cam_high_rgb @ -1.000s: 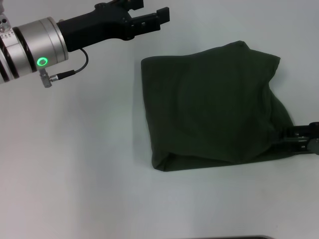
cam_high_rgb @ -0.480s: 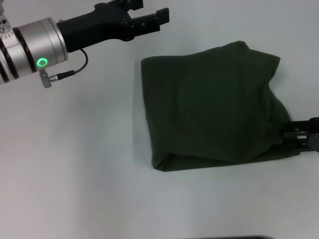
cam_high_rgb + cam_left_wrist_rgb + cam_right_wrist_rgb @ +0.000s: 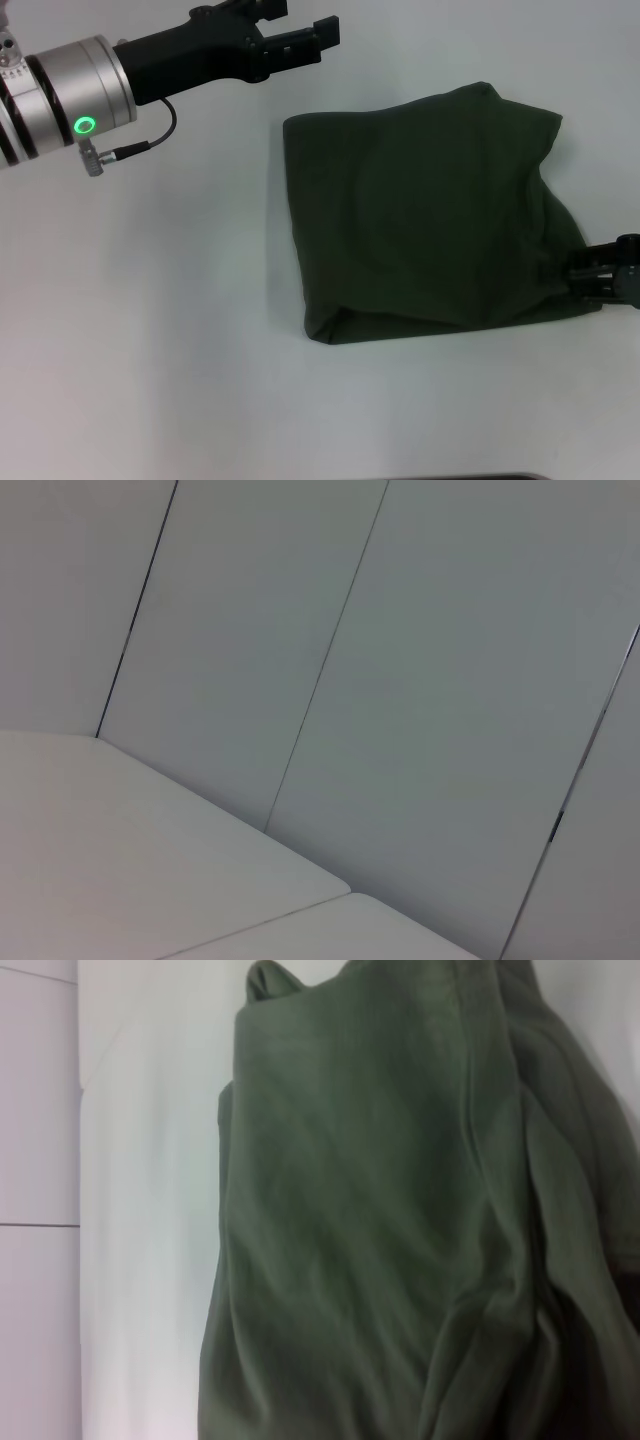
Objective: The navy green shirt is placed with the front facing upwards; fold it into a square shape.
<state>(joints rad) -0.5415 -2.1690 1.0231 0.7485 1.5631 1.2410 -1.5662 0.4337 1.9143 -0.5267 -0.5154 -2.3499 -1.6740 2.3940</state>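
The navy green shirt (image 3: 425, 215) lay folded, roughly square, on the tabletop (image 3: 150, 330); the right end effector (image 3: 590, 280) sat at its near-right corner, jaws open but closing. It needed to tidy that bulging corner gently. The left end effector (image 3: 305, 35) hung parked, jaws parted, empty.
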